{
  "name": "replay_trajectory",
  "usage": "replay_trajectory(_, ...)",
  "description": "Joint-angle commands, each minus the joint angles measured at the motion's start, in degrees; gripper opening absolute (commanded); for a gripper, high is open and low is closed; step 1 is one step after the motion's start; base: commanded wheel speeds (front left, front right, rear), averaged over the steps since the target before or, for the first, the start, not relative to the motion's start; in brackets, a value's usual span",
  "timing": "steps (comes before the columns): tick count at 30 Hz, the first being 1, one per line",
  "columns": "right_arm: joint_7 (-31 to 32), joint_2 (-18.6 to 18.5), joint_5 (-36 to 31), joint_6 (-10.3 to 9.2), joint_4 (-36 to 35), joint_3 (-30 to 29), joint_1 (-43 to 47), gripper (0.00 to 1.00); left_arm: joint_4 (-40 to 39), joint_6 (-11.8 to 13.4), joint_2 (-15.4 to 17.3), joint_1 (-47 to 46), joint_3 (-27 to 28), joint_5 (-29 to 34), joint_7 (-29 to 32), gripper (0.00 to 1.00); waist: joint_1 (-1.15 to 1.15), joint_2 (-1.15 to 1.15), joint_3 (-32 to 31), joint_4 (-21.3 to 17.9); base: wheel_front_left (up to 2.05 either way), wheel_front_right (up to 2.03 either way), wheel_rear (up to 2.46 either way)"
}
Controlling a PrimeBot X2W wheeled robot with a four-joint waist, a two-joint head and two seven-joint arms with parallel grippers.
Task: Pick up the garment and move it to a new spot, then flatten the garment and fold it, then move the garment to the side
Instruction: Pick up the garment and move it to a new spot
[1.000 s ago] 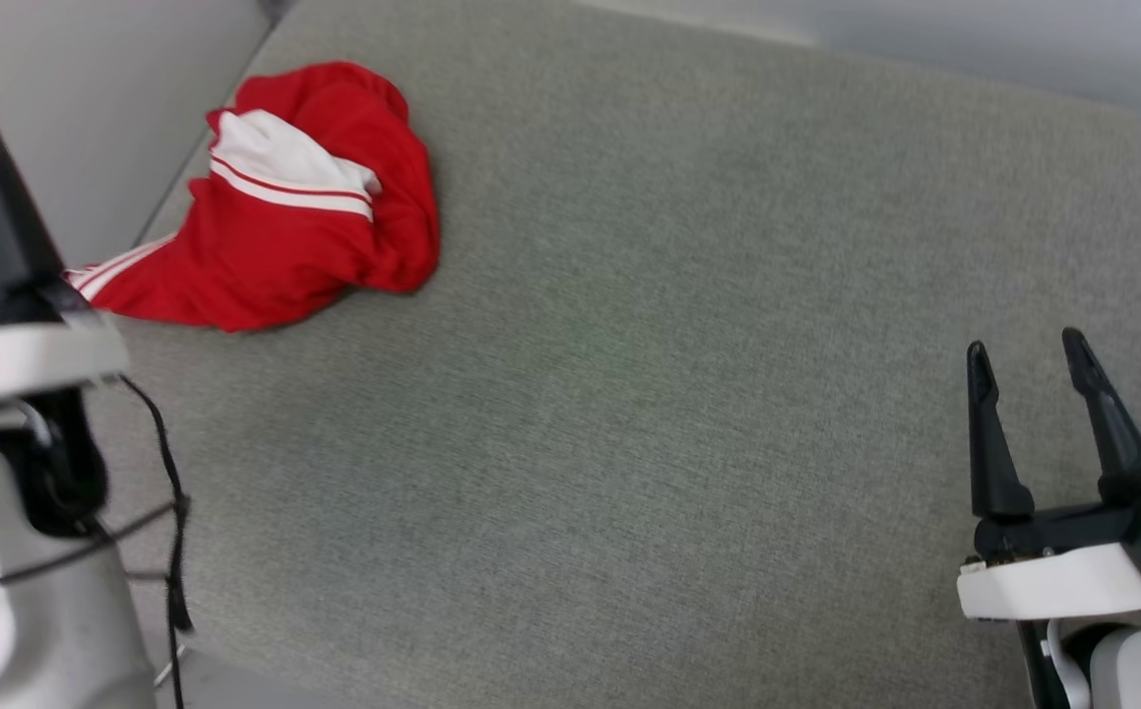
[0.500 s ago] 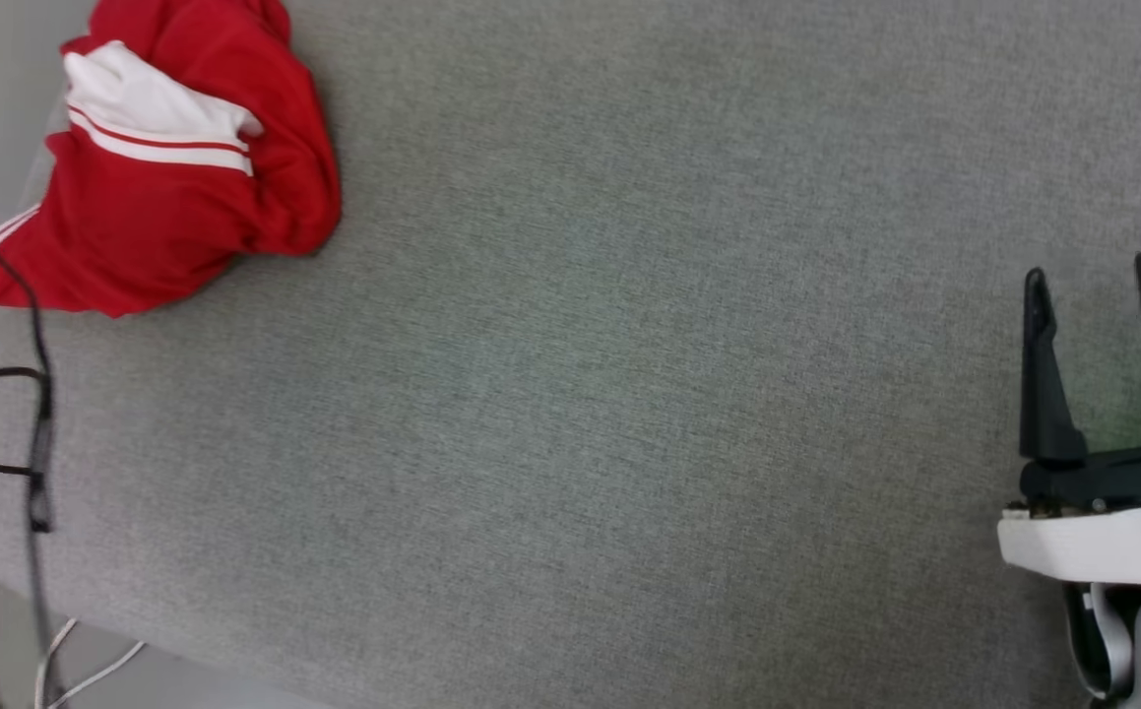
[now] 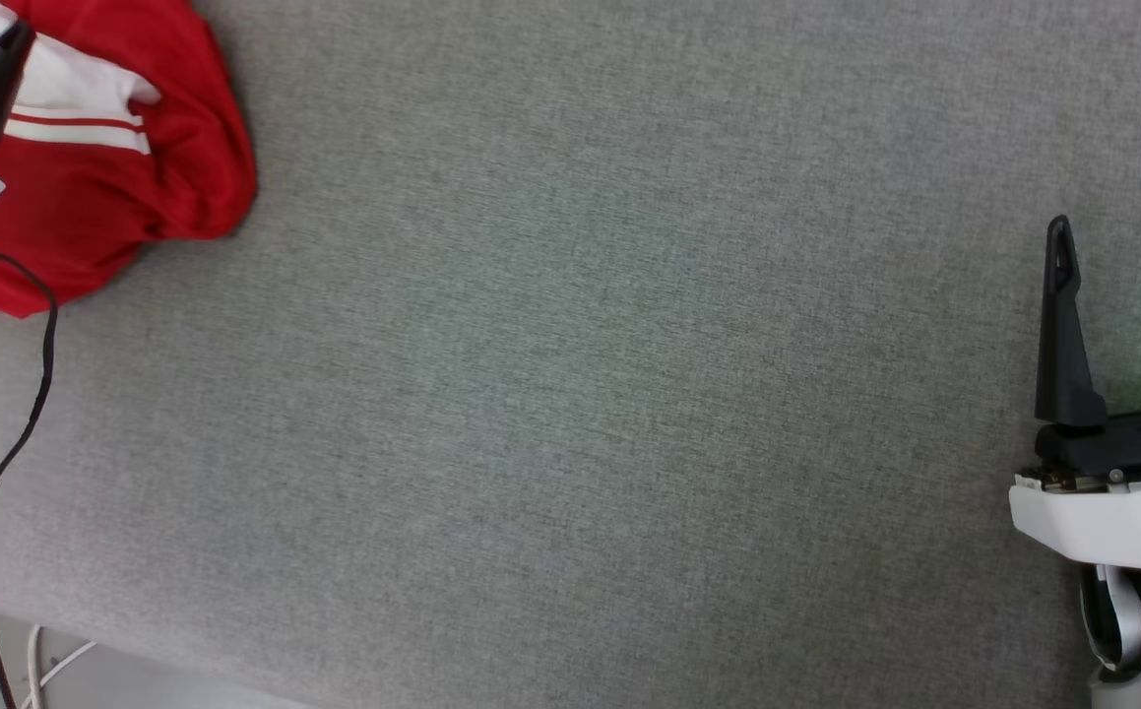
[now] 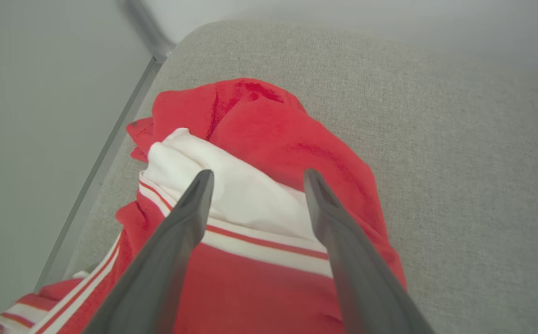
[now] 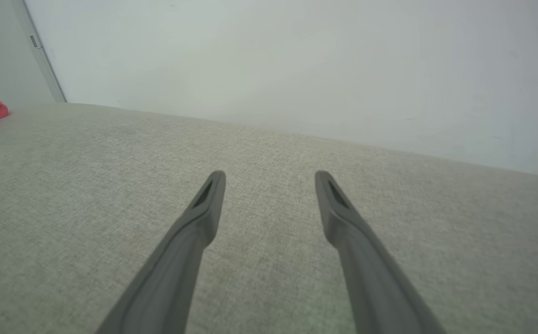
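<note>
Crumpled garment (image 4: 269, 134) just beneath left gripper (image 4: 255, 178), jaws spread, empty. Right gripper (image 5: 269, 178) jaws spread, well apart, over surface (image 3: 570, 394).

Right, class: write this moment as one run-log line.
stage: pre-grasp | garment: crumpled at corner of cushion | left tool: open, aimed at white sleeve | right tool: open, empty, over bare cushion
</note>
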Motion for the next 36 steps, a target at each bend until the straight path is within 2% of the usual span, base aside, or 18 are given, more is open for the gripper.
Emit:
replay_trajectory(1, -0.14, 0.0, -0.38, -0.02, -0.33, 0.3, -0.93, 1.0, 0.77, 0.0, 0.83, -1.49, -1.82, -3.19, 4.13, 1.0, -0.01, 0.0, 1.19, -0.74, 0.0, 0.0, 0.0)
replay_trajectory(9, -0.11, -0.01, -0.54, -0.03, -0.18, 0.55, -1.71, 1.0, 3.55, 0.0, 4.95, -4.61, -9.63, -12.76, 20.73, 1.0, -0.01, 0.0, 3.78, -2.72, 0.0, 0.0, 0.0)
replay_trajectory(12, -0.06, -0.01, -0.06, -0.03, 0.13, 0.52, -2.04, 1.0, 4.69, 0.0, 5.33, -4.97, -12.55, -14.07, 23.97, 1.0, -0.01, 0.0, 4.5, -3.29, 0.0, 0.0, 0.0)
replay_trajectory(13, -0.05, -0.01, 0.16, -0.03, 0.59, 0.64, -2.21, 1.0, 5.56, -0.03, 4.21, -4.3, -15.77, -14.82, 24.66, 1.0, -0.01, 0.0, 4.85, -3.62, 0.0, 0.0, 0.0)
replay_trajectory(16, -0.04, -0.01, 0.22, -0.03, 0.96, 0.72, -2.41, 1.0, 6.06, -0.03, 3.89, -3.81, -18.65, -14.22, 25.16, 1.0, -0.01, 0.0, 4.9, -3.73, 0.0, 0.0, 0.0)
replay_trajectory(17, 0.04, -0.01, 0.36, -0.03, 1.23, 0.9, -2.3, 1.0, 6.27, -0.06, 3.8, -3.76, -19.99, -15.06, 23.88, 0.26, -0.01, 0.0, 4.56, -3.78, 0.0, 0.0, 0.0)
replay_trajectory(18, 0.04, -0.01, 0.36, -0.03, 1.23, 0.9, -2.3, 1.0, 6.27, -0.06, 3.8, -3.76, -19.99, -15.06, 23.88, 0.26, -0.01, 0.0, 4.56, -3.78, 0.0, 0.0, 0.0)
replay_trajectory(19, 0.03, -0.01, 0.52, -0.03, 1.27, 1.0, -2.3, 1.0, 6.28, -0.07, 3.91, -3.99, -20.44, -15.48, 23.5, 0.0, -0.01, 0.0, 4.23, -3.81, 0.0, 0.0, 0.0)
replay_trajectory(27, -0.12, 0.0, 2.29, -0.03, 1.87, 1.07, -1.33, 1.0, 4.09, -0.01, 9.74, -8.43, -22.28, -17.07, 16.87, 0.0, -0.01, 0.0, -0.99, -3.68, 0.0, 0.0, 0.0)
replay_trajectory(36, -0.12, 0.0, 5.35, -0.03, 3.25, 1.15, -0.23, 1.0, -6.51, -0.02, 13.65, -13.13, -27.72, -15.88, 11.81, 0.0, -0.01, 0.0, -7.59, -4.16, 0.0, 0.0, 0.0)
